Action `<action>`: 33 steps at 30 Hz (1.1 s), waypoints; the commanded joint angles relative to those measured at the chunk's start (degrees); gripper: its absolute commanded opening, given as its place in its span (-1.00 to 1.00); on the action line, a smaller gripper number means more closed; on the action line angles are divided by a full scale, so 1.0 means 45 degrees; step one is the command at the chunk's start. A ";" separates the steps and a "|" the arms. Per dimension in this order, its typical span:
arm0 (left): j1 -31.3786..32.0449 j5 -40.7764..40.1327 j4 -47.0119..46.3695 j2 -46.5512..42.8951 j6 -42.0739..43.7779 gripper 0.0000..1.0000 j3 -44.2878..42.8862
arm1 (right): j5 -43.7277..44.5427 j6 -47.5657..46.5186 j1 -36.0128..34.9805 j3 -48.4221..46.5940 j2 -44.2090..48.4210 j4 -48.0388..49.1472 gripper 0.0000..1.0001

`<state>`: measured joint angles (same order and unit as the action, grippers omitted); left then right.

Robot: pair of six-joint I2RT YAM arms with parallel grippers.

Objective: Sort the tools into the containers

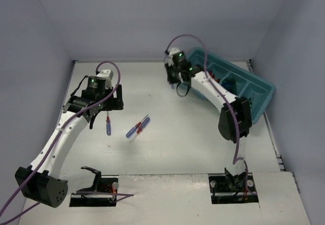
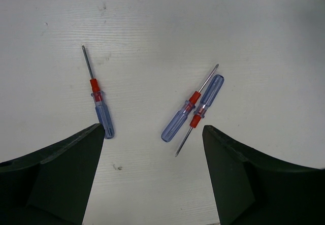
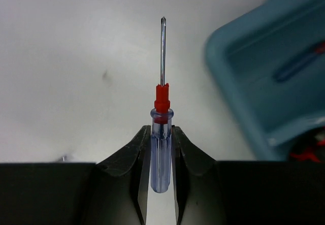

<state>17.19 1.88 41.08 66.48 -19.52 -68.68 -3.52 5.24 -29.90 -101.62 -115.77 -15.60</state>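
The right hand (image 3: 161,149) clenches a blue-handled screwdriver (image 3: 161,100) just beside the teal tray (image 1: 254,77); the left hand (image 2: 152,128) hangs released above three screwdrivers (image 2: 101,116) lying on the tabletop (image 2: 152,22), well apart from that tray

lone screwdriver (image 2: 101,114): flat | pair (image 2: 195,110): touching | held screwdriver (image 3: 161,105): handle clamped | tray (image 1: 268,89): part-filled

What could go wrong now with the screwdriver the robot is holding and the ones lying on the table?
The right gripper is shut on the smooth, clear handle of the held screwdriver. It might slip or swivel, and its long tip could catch the rim of the tray. Under the open left gripper, two screwdrivers lie touching. A grab there might take both or flick one away.
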 commanded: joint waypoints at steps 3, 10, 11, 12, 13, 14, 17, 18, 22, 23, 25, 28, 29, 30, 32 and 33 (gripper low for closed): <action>0.0008 0.0211 -0.0336 -0.0598 0.0097 0.51 0.0070 | 0.2387 0.3702 0.2051 -0.1958 0.0106 0.0264 -0.96; -0.0005 0.0208 -0.0074 -0.0872 0.0124 0.51 0.0157 | 0.2445 0.5487 0.3402 -0.3441 -0.1709 0.0342 -0.75; 0.0003 0.0208 -0.0056 -0.0908 0.0133 0.51 0.0175 | 0.2276 0.5454 0.3492 -0.3770 -0.2020 0.0342 -0.61; 0.0008 0.0208 -0.0030 -0.0943 0.0138 0.51 0.0184 | 0.2133 0.5403 0.3563 -0.4121 -0.2212 0.0334 -0.46; 0.0008 0.0208 -0.0008 -0.0965 0.0138 0.51 0.0189 | 0.1968 0.5296 0.3606 -0.4458 -0.2296 0.0327 -0.31; 0.0008 0.0208 -0.0008 -0.0965 0.0138 0.51 0.0202 | 0.1714 0.5109 0.3633 -0.4727 -0.2403 0.0340 -0.21; 0.0008 0.0218 -0.0008 -0.0976 0.0157 0.51 0.0186 | 0.1232 0.4624 0.3599 -0.4949 -0.2266 0.0342 0.02; 0.0008 0.0210 -0.0008 -0.0961 0.0157 0.51 0.0160 | 0.1100 0.4361 0.3579 -0.4880 -0.2037 0.0342 0.12; 0.0008 0.0227 0.0012 -0.0852 0.0224 0.51 0.0020 | -0.0002 0.2811 0.3512 -0.3618 -0.0749 0.0377 0.18; 0.0008 0.0227 0.0012 -0.0836 0.0247 0.51 -0.0015 | -0.0508 0.2346 0.3356 -0.3107 -0.0437 0.0441 0.18; 0.0008 0.0169 0.0012 -0.0848 0.0410 0.51 -0.0070 | -0.1950 0.1002 0.2879 -0.2016 0.0278 0.0595 0.18; -0.0011 -0.0116 0.0049 -0.0753 0.0751 0.51 -0.0241 | -0.3405 -0.2004 0.1345 -0.0062 0.1913 0.0577 0.24; -0.0011 -0.0194 0.0062 -0.0739 0.0833 0.51 -0.0328 | -0.3456 -0.2809 0.0730 0.0660 0.2332 0.0565 0.28; -0.0015 -0.0248 0.0070 -0.0731 0.0889 0.51 -0.0413 | -0.3527 -0.3453 0.0226 0.1264 0.2655 0.0557 0.30; -0.0031 -0.0284 0.0067 -0.0735 0.0942 0.51 -0.0564 | -0.3832 -0.4252 -0.0515 0.2196 0.3062 0.0557 0.31; -0.0031 -0.0299 0.0052 -0.0752 0.0959 0.51 -0.0595 | -0.4153 -0.4394 -0.1085 0.2825 0.3312 0.0557 0.32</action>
<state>17.19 1.96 42.31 63.38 -17.30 -67.16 -13.65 -0.75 -25.40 -96.42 -107.25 -14.24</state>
